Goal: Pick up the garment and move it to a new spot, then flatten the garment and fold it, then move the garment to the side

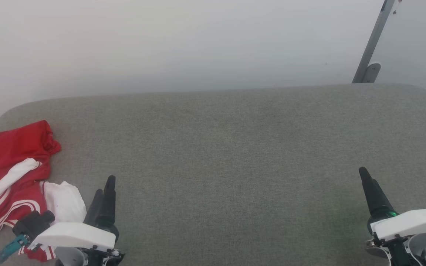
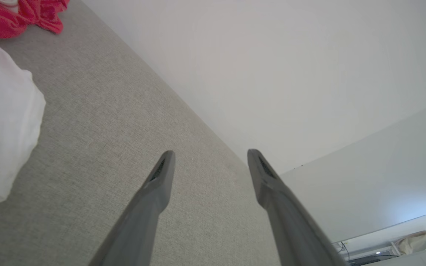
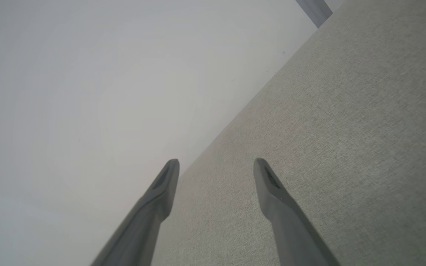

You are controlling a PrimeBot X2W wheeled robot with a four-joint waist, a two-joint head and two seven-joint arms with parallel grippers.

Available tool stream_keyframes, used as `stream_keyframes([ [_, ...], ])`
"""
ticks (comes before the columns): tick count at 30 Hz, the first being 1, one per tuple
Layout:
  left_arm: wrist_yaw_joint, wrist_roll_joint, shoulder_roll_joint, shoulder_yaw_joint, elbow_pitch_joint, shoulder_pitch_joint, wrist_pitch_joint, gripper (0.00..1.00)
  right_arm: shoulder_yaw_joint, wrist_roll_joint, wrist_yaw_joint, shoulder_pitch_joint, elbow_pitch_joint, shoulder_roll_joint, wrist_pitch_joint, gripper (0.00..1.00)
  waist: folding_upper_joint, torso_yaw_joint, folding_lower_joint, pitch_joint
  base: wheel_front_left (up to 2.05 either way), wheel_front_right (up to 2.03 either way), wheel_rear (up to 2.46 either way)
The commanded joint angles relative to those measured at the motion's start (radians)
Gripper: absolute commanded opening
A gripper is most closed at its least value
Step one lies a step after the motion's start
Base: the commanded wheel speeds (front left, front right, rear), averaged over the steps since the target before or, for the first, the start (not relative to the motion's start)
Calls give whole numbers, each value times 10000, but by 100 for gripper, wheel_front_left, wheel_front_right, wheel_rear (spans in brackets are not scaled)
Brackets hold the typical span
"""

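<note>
Finds the red jersey (image 1: 9,162) crumpled at the left edge of the grey worktop (image 1: 235,147), just beside the left gripper (image 2: 208,153). Holds both pairs of jaws spread wide and empty, right gripper (image 3: 216,162) well apart from the cloth.

Grey fabric-covered surface (image 1: 235,147), far corners rounded, lay against a plain white wall (image 1: 161,44). A slanted grey metal bar (image 1: 374,40) rose behind its right corner.
</note>
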Motion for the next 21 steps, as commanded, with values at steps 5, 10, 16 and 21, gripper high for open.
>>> stream_keyframes([
  [5,131,1095,250,-10,-90,-67,-212,100,69,-1245,5,-262,-70,-202,-3,100,0,-7,-1,-27,0,0,0],
  [10,172,2096,431,-141,-1,-94,-367,100,104,-2189,5,-281,-73,-308,-25,100,0,-14,-1,-62,0,0,0],
  [16,239,3087,553,-164,24,-126,-550,100,88,-3093,5,-271,-169,-422,-81,100,0,-23,-1,-103,0,0,0],
  [21,165,3791,624,-155,-57,-126,-686,100,107,-3766,6,-260,-207,-565,-99,100,0,-31,-1,-142,0,0,0],
])
